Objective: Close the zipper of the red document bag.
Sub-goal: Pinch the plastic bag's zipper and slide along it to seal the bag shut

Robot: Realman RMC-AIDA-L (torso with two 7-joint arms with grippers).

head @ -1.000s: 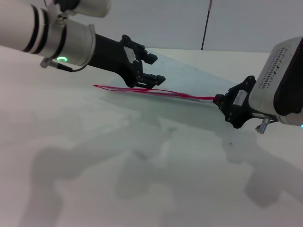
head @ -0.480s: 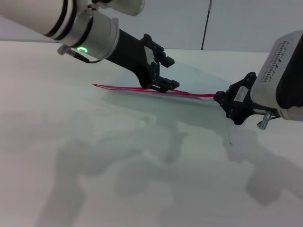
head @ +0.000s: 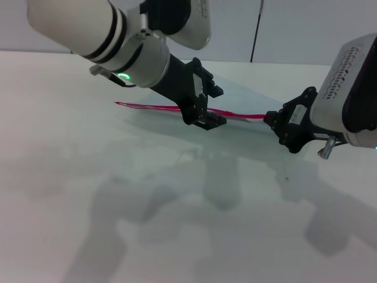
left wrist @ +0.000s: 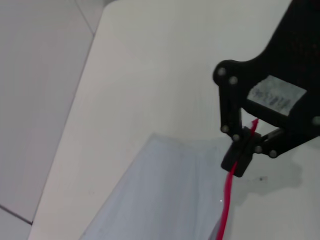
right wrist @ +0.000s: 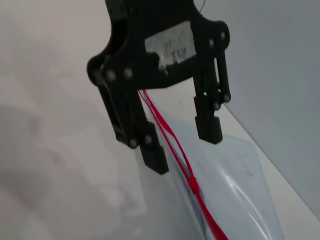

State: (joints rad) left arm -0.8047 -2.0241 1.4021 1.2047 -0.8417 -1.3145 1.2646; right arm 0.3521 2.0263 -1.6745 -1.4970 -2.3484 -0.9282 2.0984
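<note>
Progress along the zipper (head: 153, 108): the left gripper (head: 207, 109), fingers apart and straddling the red strip, has slid toward the right gripper (head: 275, 122), which pinches the red document bag (head: 247, 97)'s end above the table (head: 88, 177). Closure looks partway done.

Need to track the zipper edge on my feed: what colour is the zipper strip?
Bright red; the zipper shows best in the right wrist view.

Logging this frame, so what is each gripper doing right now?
Left gripper: open, straddling the thin red zipper.
Right gripper: shut on the zipper's end.
</note>
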